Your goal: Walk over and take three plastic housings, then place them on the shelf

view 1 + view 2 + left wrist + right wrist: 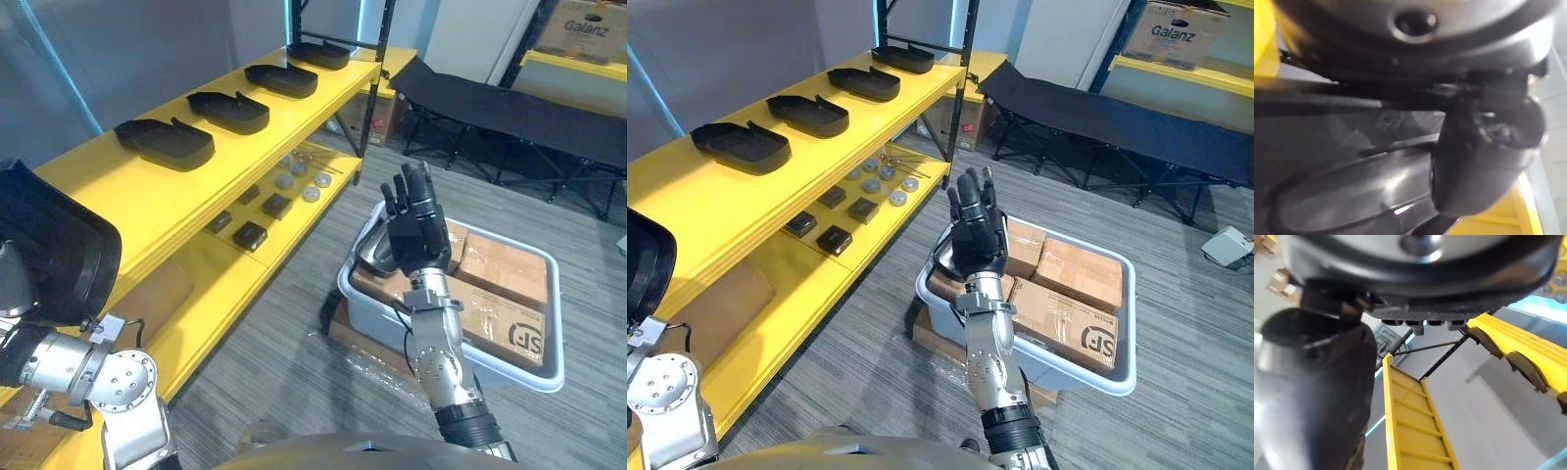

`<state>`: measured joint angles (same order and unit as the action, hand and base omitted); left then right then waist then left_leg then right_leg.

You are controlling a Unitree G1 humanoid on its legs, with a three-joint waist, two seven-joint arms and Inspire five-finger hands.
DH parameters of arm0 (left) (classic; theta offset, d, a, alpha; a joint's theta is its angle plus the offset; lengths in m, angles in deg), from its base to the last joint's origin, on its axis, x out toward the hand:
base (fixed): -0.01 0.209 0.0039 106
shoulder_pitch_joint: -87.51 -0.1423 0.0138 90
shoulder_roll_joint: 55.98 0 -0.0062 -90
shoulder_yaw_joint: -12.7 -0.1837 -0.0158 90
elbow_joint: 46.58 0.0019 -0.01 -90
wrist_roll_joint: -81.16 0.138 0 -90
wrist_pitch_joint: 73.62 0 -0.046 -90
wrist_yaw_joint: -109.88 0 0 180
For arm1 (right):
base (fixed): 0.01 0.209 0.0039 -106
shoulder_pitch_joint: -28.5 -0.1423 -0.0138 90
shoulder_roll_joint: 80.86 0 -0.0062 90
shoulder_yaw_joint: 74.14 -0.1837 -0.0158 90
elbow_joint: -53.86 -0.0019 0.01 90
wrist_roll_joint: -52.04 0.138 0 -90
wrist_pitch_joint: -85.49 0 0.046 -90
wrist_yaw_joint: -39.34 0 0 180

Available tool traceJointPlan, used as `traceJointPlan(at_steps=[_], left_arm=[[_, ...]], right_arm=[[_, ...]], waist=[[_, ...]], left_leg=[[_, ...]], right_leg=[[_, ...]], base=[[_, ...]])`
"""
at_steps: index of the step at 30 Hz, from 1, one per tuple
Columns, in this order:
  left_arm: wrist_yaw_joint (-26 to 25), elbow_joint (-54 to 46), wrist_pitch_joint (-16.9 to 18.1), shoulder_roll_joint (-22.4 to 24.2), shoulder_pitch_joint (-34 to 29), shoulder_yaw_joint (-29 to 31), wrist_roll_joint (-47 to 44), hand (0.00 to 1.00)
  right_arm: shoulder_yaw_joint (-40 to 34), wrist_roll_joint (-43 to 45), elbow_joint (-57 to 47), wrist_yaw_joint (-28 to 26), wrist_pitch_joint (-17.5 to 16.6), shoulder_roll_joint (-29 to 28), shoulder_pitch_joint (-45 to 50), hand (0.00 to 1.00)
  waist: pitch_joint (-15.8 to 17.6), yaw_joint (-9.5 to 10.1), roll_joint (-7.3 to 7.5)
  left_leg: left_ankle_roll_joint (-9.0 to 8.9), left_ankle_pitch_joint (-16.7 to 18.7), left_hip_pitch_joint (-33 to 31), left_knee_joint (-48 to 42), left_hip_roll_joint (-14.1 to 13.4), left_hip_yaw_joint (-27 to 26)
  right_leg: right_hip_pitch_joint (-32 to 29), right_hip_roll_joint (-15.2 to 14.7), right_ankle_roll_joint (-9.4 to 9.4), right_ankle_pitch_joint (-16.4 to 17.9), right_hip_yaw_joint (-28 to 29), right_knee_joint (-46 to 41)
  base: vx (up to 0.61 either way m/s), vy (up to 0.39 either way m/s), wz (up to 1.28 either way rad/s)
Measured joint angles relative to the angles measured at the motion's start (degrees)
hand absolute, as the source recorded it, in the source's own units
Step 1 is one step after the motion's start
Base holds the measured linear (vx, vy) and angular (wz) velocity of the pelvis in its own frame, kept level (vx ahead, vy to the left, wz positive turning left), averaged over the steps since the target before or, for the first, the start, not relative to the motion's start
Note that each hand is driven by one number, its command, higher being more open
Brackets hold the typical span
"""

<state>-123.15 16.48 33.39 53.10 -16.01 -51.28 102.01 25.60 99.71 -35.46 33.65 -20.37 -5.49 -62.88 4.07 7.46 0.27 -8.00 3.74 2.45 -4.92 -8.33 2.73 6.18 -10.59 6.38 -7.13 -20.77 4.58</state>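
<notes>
By the yellow shelf's (250, 149) near end, your left hand (1484, 152) is holding a black housing (49, 245), thumb clamping its rim; your right hand (419, 233) is hovering off the shelf, fingers (416, 188) apart. Likely light, stiff, slick: the rim is offering the surest hold.

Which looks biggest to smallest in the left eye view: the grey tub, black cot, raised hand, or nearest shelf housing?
1. Grey tub.
2. Black cot, which is farther off and cut by the view's edge.
3. Right hand and nearest shelf housing look about alike. The hand is closer to the camera, so I won't rank them.
</notes>
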Motion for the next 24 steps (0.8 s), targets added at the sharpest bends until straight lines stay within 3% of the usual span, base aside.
traceJointPlan(at_steps=[7, 13, 17, 18, 19, 20, 21, 24], left_arm=[[4.52, -0.3, -1.22, -0.1, -0.57, -0.4, 2.2, 0.0], [19.84, -0.38, 1.52, -0.25, -3.08, -0.52, -13.75, 0.0], [22.77, -0.39, 1.66, -0.41, -3.41, -1.13, -14.09, 0.0], [22.95, -0.39, 1.66, -0.53, -3.39, -1.54, -14.18, 0.0], [23.69, -0.36, 1.61, -1.35, -2.93, -3.42, -14.32, 0.0], [24.59, -0.37, 1.61, -1.48, -2.62, -4.5, -14.43, 0.0], [26.11, -0.37, 1.65, -1.63, -2.53, -6.26, -14.5, 0.0], [28.51, -0.38, 1.73, -2.32, -2.62, -7.35, -17.01, 0.0]], right_arm=[[2.96, -0.87, 5.33, -0.2, 0.69, 0.12, -1.91, 1.0], [2.71, -25.64, 5.42, 8.64, 0.68, 2.03, -4.02, 1.0], [1.88, -27.27, 2.32, 8.74, 1.14, 5.31, -4.49, 1.0], [1.53, -27.29, 1.42, 8.74, 1.32, 5.86, -4.39, 1.0], [-0.26, -28.27, -1.33, 8.83, 1.45, 7.0, -3.12, 1.0], [-1.3, -28.79, -2.61, 8.87, 1.47, 7.55, -2.18, 1.0], [-3.19, -29.27, -4.36, 8.81, 1.46, 8.52, -0.88, 1.0], [-5.07, -29.23, -5.75, 8.78, 1.42, 8.87, -0.17, 1.0]], waist=[[-0.11, 1.74, 0.0], [-0.29, 1.99, 0.16], [-0.25, 1.81, 0.01], [-0.26, 1.66, -0.03], [0.05, -0.2, -0.51], [-0.1, -1.31, -0.22], [-0.15, -1.82, -0.15], [0.07, -1.35, -0.71]], left_leg=[[0.02, -0.03, -0.68, 0.03, 0.29, 2.47], [-0.07, 0.08, -1.14, -0.65, 1.09, 3.04], [0.69, 2.38, -1.56, -3.24, 1.2, 2.09], [0.82, 2.62, -2.14, -3.83, 1.2, 2.27], [0.94, 2.74, -4.22, -5.27, 1.53, 5.43], [0.93, 2.72, -5.03, -5.73, 1.95, 7.55], [0.82, 2.67, -5.37, -5.89, 2.7, 10.2], [-0.1, 2.03, -5.66, -6.14, 3.3, 13.23]], right_leg=[[0.8, -0.06, -0.17, 1.0, -2.69, 0.28], [0.8, -0.62, 0.21, 0.82, -2.81, -0.02], [0.48, -0.8, 0.56, 1.27, 0.33, -1.16], [-0.25, -0.82, 0.59, 2.18, 1.73, -2.34], [-1.76, 0.86, 1.2, 7.42, 8.47, -5.99], [-1.84, 1.71, 0.82, 8.91, 10.6, -7.26], [-2.25, 1.85, 0.55, 11.21, 11.3, -9.99], [-2.15, 1.31, 0.48, 14.0, 8.47, -14.46]], base=[[0.0, 0.01, 0.18], [0.03, 0.034, 0.04], [0.0, 0.052, -0.19], [-0.01, 0.039, 0.38], [-0.01, 0.014, 0.82], [0.02, -0.046, 1.3], [0.03, -0.054, 0.97], [0.05, -0.049, 0.7]])
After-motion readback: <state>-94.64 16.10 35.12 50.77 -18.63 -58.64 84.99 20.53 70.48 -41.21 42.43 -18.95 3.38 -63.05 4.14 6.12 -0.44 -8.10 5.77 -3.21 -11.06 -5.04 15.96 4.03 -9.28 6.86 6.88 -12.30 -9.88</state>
